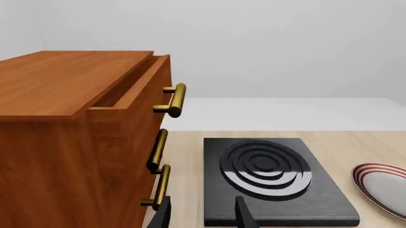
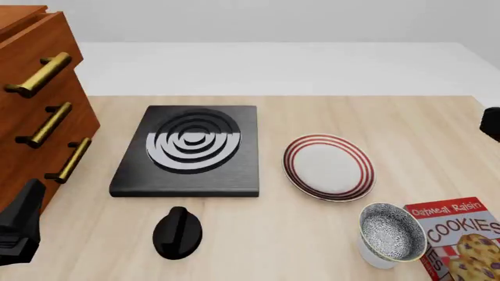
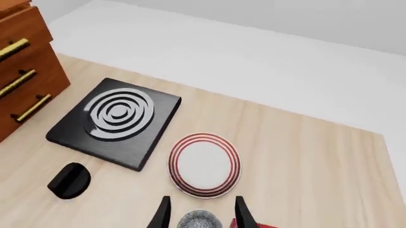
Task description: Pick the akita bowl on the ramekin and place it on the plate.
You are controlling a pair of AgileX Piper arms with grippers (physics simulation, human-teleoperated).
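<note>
The akita bowl sits on the ramekin near the table's front right corner, just beside a cookie box on its right. Only a bit of the ramekin's white side shows under the bowl, tilted look in front view. The plate lies bare just behind the bowl, w/ a small gap between them, and to the right of the black stove. A black knob lies in front of the stove, apart from it. Wooden drawer cabinet w/ brass handles stands at the left edge; its top drawer is pulled out a little in my left wrist view.

My right gripper hangs high above the bowl: in the right wrist view both fingers are spread wide, released, w/ the speckled bowl showing between the tips and the plate just beyond. Nothing held. In front view only a dark bit of my right arm shows at the right edge.

My left gripper is also released, fingers apart, empty, aimed at the stove and cabinet, low at the table's front left, close to the cabinet; plate rim at the edge of that view
</note>
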